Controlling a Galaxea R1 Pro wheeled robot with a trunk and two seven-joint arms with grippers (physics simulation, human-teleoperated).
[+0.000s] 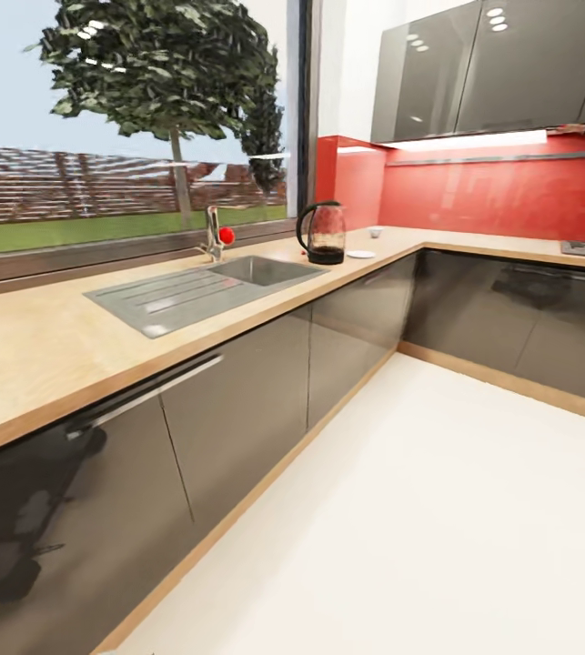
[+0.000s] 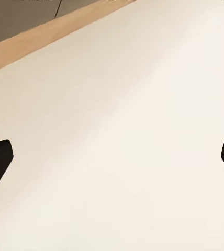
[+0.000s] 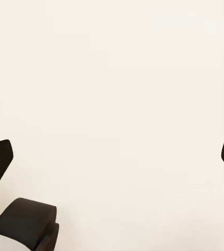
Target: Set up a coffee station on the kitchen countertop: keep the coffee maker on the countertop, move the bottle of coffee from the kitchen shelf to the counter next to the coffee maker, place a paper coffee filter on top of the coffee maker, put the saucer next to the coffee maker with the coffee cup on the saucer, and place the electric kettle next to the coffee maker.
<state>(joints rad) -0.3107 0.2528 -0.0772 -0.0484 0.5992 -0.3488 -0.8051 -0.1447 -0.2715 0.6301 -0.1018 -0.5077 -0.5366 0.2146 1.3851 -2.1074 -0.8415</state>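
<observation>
From my head camera, the electric kettle stands on the surface beyond the sink, the saucer just beside it. My left end effector hangs spread wide and empty over the floor; my right end effector likewise.

Kitchen corner. A large window is showing a tree, lawn and slatted fence outside. Glossy grey cabinet fronts are reflecting the room above a pale cream floor. A red backsplash is glowing under strip lighting beneath grey wall cabinets. A steel sink is lying below the window.
</observation>
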